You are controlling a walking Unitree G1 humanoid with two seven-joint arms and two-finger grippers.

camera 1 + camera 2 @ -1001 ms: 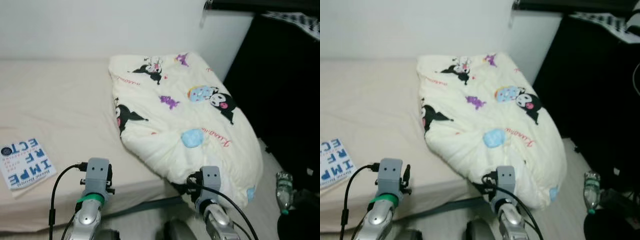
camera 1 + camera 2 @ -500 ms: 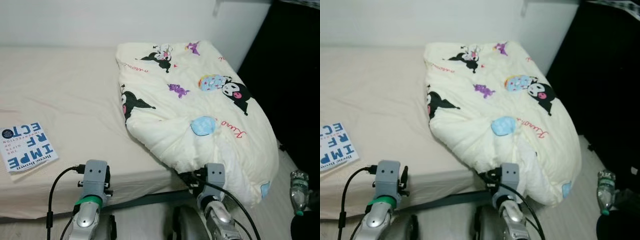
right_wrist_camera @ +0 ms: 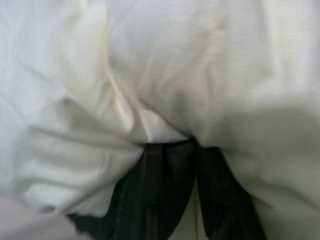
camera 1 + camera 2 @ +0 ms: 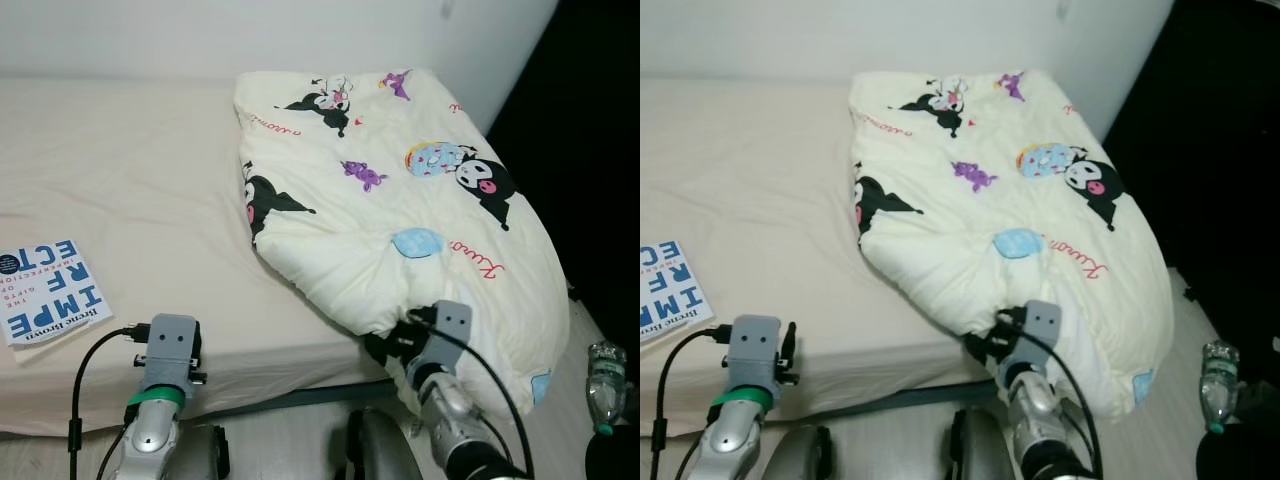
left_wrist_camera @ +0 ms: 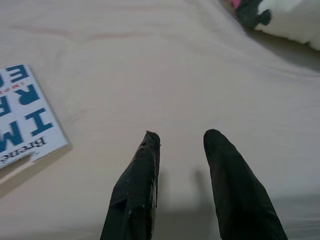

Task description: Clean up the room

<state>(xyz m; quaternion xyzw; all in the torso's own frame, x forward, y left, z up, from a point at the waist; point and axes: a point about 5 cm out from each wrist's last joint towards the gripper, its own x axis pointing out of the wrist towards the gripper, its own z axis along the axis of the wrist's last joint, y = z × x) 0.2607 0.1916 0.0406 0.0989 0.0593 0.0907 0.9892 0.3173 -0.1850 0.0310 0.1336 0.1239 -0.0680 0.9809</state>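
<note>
The blanket (image 4: 400, 210) is creamy white with cartoon pictures on it: black and white characters, little purple shapes, light blue blobs and some red writing. The bed sheet (image 4: 120, 190) is plain light beige. The book (image 4: 48, 292) has a white cover with big blue letters and small red words. The bottle (image 4: 607, 372) on the floor is see-through with a green cap. The wall (image 4: 200, 35) is white. The left gripper (image 5: 182, 190) has black fingers (image 5: 137, 190). The right gripper (image 3: 172, 197) is black too. The arms are silver and grey, and the left arm (image 4: 150, 420) has a green ring.
</note>
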